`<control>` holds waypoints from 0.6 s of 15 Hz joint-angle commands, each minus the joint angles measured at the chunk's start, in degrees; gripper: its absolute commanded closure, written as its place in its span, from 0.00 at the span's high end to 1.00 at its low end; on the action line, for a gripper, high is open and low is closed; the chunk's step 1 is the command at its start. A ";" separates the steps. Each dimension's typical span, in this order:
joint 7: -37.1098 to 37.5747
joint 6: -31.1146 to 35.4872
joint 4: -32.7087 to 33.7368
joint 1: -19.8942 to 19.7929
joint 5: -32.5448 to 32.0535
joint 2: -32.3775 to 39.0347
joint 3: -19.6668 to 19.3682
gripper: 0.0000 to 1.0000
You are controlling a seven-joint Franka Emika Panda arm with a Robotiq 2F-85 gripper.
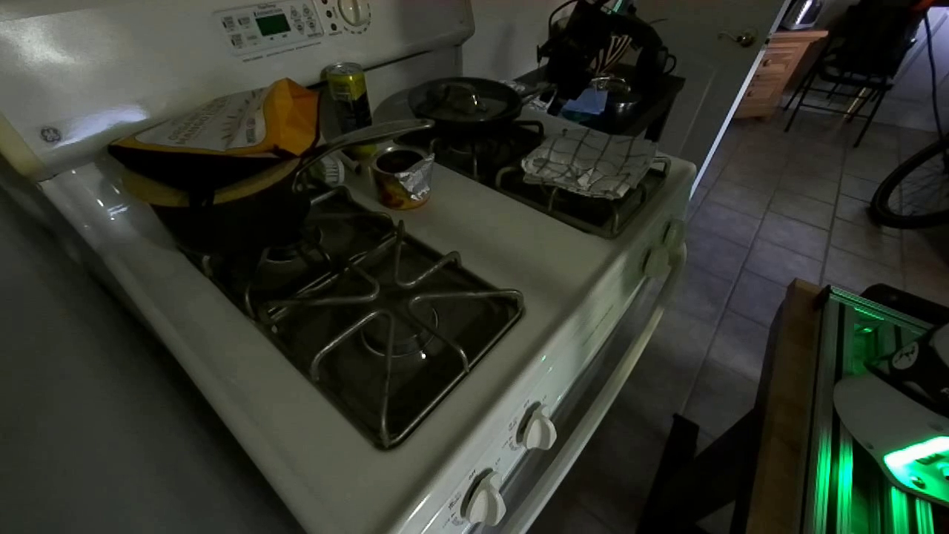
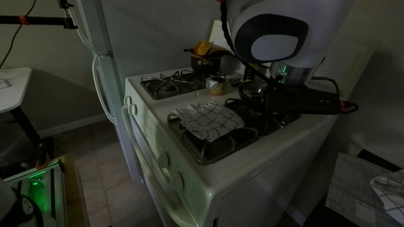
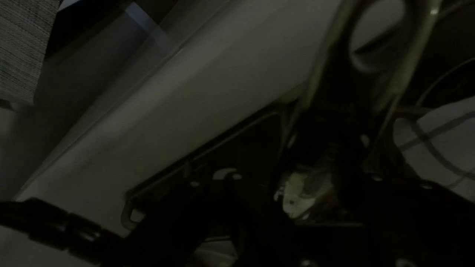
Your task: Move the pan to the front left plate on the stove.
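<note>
Dim white gas stove (image 1: 526, 233), front-left burner (image 1: 393, 322) nearest, frying pan (image 1: 465, 104) at the back right.
Probably stiff and weighty, the pan wants a firm hold on its handle (image 3: 345, 85) near the rim; whether the nearby hand (image 2: 273, 118) gapes or grips it, I cannot tell. Counted outward: four front knobs (image 1: 540, 430), one saucepan (image 1: 230, 219), one bag (image 1: 222, 126), one foil-edged tin (image 1: 393, 182), one drink can (image 1: 350, 100), one checked towel (image 1: 589, 163), one pan.

a round ge badge (image 1: 50, 134) sits on the stove back panel (image 1: 133, 37). lettering on the yellow-and-white package (image 1: 222, 122) and the control panel (image 1: 270, 26) is too blurred to read.
</note>
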 commanded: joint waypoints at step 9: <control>0.17 -1.64 -0.37 -0.87 0.27 -0.11 1.04 0.01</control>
